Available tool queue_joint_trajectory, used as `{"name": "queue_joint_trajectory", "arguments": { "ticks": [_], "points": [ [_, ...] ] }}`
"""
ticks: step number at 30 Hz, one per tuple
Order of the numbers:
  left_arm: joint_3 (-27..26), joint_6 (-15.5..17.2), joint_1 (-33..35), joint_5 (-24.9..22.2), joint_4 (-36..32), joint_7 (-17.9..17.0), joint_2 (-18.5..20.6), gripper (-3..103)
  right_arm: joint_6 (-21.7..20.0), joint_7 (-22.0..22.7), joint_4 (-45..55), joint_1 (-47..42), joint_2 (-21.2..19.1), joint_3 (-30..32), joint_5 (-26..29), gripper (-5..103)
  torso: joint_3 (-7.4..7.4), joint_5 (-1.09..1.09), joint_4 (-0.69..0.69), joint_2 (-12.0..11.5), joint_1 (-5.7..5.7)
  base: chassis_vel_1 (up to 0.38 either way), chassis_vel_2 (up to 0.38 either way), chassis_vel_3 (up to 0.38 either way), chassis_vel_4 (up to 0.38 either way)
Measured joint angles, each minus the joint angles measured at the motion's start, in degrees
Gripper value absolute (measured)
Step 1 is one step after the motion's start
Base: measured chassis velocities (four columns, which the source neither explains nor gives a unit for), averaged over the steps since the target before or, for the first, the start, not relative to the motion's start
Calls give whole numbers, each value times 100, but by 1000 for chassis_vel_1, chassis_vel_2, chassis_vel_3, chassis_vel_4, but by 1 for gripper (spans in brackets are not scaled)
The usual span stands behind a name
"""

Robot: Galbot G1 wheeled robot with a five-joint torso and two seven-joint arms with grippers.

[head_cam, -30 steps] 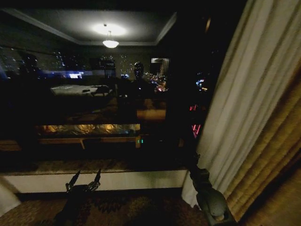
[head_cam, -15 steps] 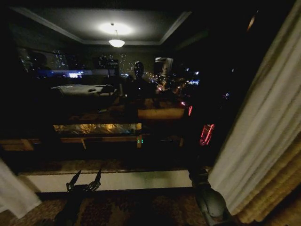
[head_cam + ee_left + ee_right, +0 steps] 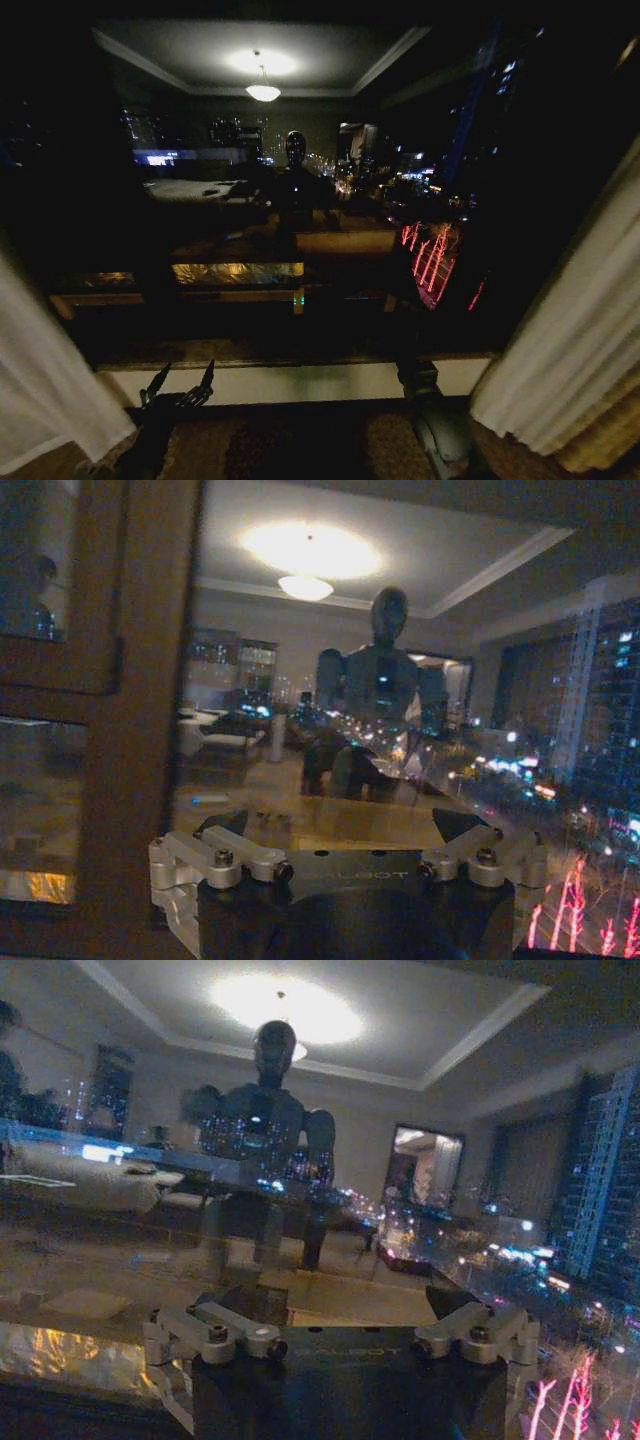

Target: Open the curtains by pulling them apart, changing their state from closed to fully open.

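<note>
Left end effector [image 3: 180,384] spread wide, empty, lower left; the left curtain [image 3: 45,385] hangs upright just left of it, nearest arm.

A black body lettered GALBOT is seen on each gripper [image 3: 355,880], flanked by silver linkages fastened with dark screws.

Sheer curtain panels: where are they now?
In the head view, one sheer panel hangs at the window's far left edge, the other at the far right, beside the golden drape.
</note>
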Motion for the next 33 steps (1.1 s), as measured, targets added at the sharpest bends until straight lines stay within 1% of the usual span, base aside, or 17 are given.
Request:
{"name": "queue_joint_trajectory", "arguments": {
  "ticks": [10,14,20,23,26,33],
  "points": [
    [0,-30,7,-2,20,16,8,100,19,-25,-25,-1,-5,-25,-53,100,0,1,1,0,0,361,347,-361,-358],
    [-12,-35,-3,-3,25,128,10,100,29,-60,-37,-7,3,-25,-68,100,0,-1,1,0,0,373,353,-374,-346],
    [-18,-56,-2,-10,66,161,24,100,37,-131,-56,-20,26,-23,-59,100,0,3,0,0,0,371,358,-372,-346],
    [-21,-120,5,-10,102,178,24,100,107,-278,-90,-53,40,-13,-59,100,0,0,0,0,0,329,332,-321,-350],
    [-17,-135,17,-10,103,186,15,100,139,-324,-114,-81,56,-37,-59,100,1,1,1,-1,0,333,342,-329,-341],
    [-20,-140,17,-8,103,190,5,100,157,-328,-137,-88,57,-88,-64,100,0,0,0,-1,0,346,364,-351,-374]
  ]
}}
